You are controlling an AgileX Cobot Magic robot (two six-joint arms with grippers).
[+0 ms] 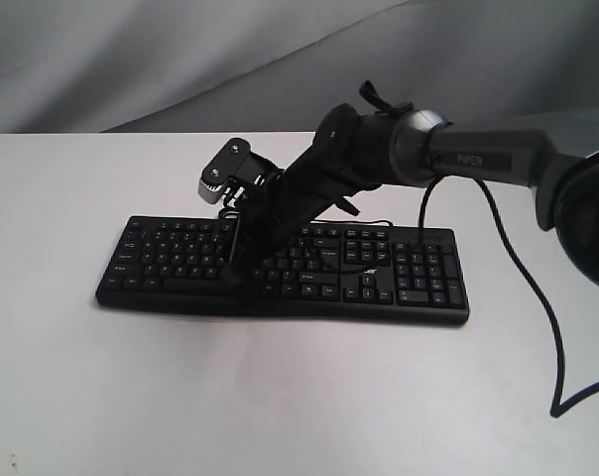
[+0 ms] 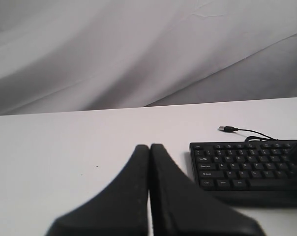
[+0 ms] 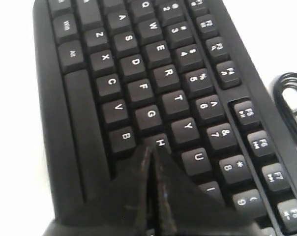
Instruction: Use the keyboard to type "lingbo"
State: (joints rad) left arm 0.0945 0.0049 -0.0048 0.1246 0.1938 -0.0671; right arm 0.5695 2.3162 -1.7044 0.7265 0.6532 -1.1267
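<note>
Looks mid-word at most: no telling letters typed, only the right gripper clenched by the H key of the keyboard, flat on the table. Clenched empty too at the left gripper, off the keyboard's end.

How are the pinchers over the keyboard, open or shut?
Shut. The right gripper is squeezed together with no gap showing, its tip at the H key of the keyboard.

Black keyboard with white key legends, on a plain white table. Left gripper and right gripper — both matte black. Far backdrop — plain grey cloth.
</note>
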